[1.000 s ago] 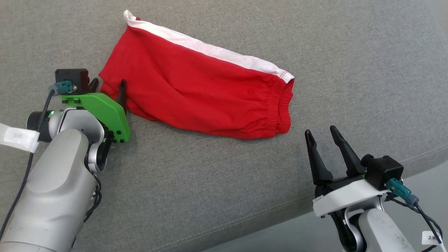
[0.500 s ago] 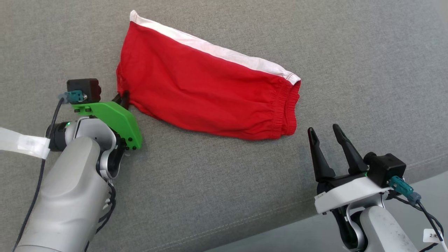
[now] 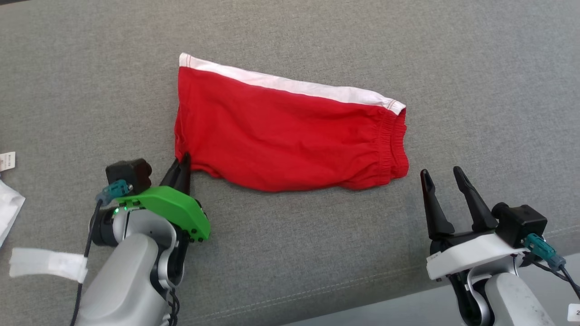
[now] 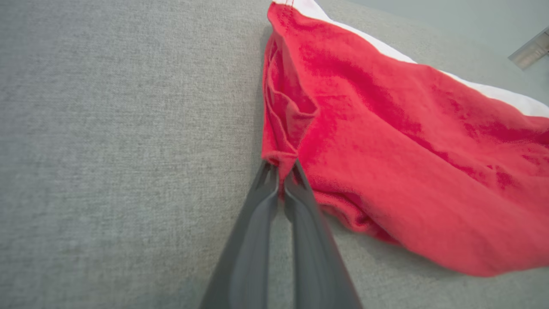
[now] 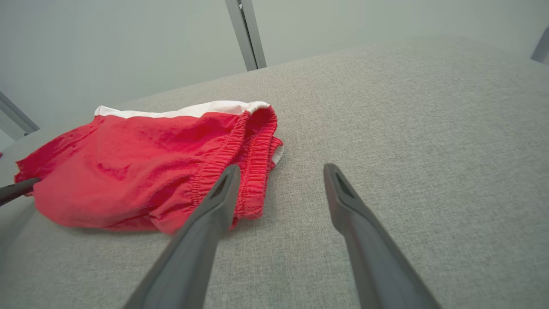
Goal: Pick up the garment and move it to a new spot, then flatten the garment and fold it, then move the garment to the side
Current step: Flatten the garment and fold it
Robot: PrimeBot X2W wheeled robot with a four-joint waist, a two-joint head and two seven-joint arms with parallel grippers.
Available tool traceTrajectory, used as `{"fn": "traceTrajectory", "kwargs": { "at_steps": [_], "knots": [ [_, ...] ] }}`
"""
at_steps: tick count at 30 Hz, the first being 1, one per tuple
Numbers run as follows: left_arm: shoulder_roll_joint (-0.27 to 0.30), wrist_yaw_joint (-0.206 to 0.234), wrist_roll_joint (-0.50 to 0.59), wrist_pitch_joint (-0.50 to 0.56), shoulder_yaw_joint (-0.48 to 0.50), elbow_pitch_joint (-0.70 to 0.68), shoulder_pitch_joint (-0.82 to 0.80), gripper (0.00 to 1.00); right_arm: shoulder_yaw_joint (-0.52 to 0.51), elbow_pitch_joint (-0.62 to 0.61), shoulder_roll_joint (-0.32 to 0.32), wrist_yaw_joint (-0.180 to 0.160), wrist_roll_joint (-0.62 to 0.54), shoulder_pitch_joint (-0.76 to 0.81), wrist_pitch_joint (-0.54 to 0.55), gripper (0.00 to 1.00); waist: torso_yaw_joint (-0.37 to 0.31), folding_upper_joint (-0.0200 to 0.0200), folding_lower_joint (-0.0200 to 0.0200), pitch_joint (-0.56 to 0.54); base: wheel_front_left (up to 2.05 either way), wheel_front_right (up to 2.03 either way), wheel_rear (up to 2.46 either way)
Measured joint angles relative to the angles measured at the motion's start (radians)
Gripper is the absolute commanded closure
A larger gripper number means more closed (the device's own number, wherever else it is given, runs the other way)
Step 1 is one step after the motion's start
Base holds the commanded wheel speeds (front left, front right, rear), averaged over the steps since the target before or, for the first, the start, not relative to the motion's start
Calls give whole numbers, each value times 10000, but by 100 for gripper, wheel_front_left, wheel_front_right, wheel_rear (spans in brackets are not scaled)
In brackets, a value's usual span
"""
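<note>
where its two dark fingers are pressed together, the left end effector (image 3: 183,159) pinches the near left corner of the red shorts (image 3: 281,140), at the bottom of the leg hem. in the left wrist view a small fold of red cloth is caught between the tips, and the open leg hem runs up from it. a green bracket (image 3: 174,209) and a small black camera (image 3: 129,173) sit on that wrist.

from the pinched corner the shorts stretch to the right across the grey fabric-covered surface (image 3: 317,253), lying mostly flat with soft creases. a white stripe (image 3: 290,86) runs along their far edge. the gathered elastic waistband (image 3: 392,145) forms the right end.

near that waistband but apart from it, the right end effector (image 3: 439,171) has its fingers spread wide with nothing between them, tips pointing away from the robot. it sits on a white bracket (image 3: 471,253).

at the left edge of the head view lie a small white tag (image 3: 7,160) and a piece of white material (image 3: 9,210). in the right wrist view a pale metal post (image 5: 245,34) stands beyond the surface.
</note>
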Motion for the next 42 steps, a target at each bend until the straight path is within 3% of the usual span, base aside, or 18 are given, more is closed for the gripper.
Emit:
{"fn": "traceTrajectory", "kwargs": {
  "at_steps": [5,13,14,15,16,23,33,42],
  "knots": [
    [75,732,-46,-224,-6,-1741,1610,100,-171,-136,-251,-2,-8,118,276,0,393,0,0,-244,0,0,0],
    [192,1181,-178,318,-278,-2945,2685,100,-232,-328,-382,-2,-42,233,625,0,902,0,0,-548,0,0,0],
    [213,1185,-180,395,-295,-2993,2719,76,-226,-330,-397,-2,-61,233,640,0,926,0,0,-600,0,0,0],
    [242,1187,-174,405,-318,-3032,2739,11,-221,-324,-403,-2,-75,234,654,0,945,0,0,-655,0,0,0],
    [268,1235,-163,368,-301,-3072,2766,0,-203,-314,-405,-2,-82,235,671,0,956,0,0,-713,0,0,0],
    [631,1348,-21,-213,6,-3536,2920,0,-100,-217,-405,-2,-82,248,752,0,902,0,0,-1103,0,0,0],
    [1584,1616,805,-1350,573,-3929,2798,0,-295,73,-504,-2,-305,130,874,0,844,0,0,-1782,0,0,0],
    [1944,1935,1158,-1827,802,-4163,3609,0,-435,247,-506,-2,-395,403,1093,0,919,0,0,-2426,0,0,0]
  ]
}}
